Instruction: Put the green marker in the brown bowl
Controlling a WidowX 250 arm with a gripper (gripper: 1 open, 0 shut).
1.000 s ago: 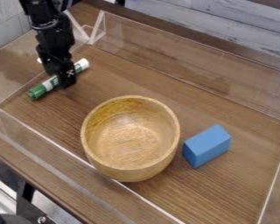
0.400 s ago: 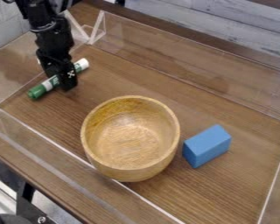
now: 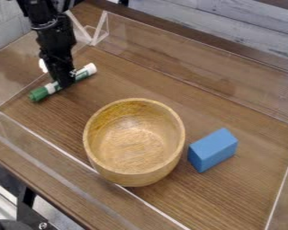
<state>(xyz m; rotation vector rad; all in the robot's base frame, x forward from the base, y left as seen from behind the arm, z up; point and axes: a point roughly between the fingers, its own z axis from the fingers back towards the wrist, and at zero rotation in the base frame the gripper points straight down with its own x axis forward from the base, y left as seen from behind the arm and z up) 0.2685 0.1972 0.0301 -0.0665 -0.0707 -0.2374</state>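
Note:
The green marker (image 3: 44, 90) lies slanted on the wooden table at the upper left, dark green cap toward the lower left and white end toward the upper right. My gripper (image 3: 65, 78) points straight down over its middle, with the black fingers drawn together on the barrel, which still rests on the table. The brown bowl (image 3: 132, 171) stands upright and empty below and to the right of the marker, about a bowl's width from my gripper.
A small blue block (image 3: 212, 149) sits just right of the bowl. Low clear plastic walls (image 3: 194, 49) fence the wooden table surface on all sides. A clear angled piece (image 3: 100, 30) stands at the back wall, right of the arm.
The fingers, spread either side of the marker before, have come together on its barrel. The hand and the marker shifted slightly.

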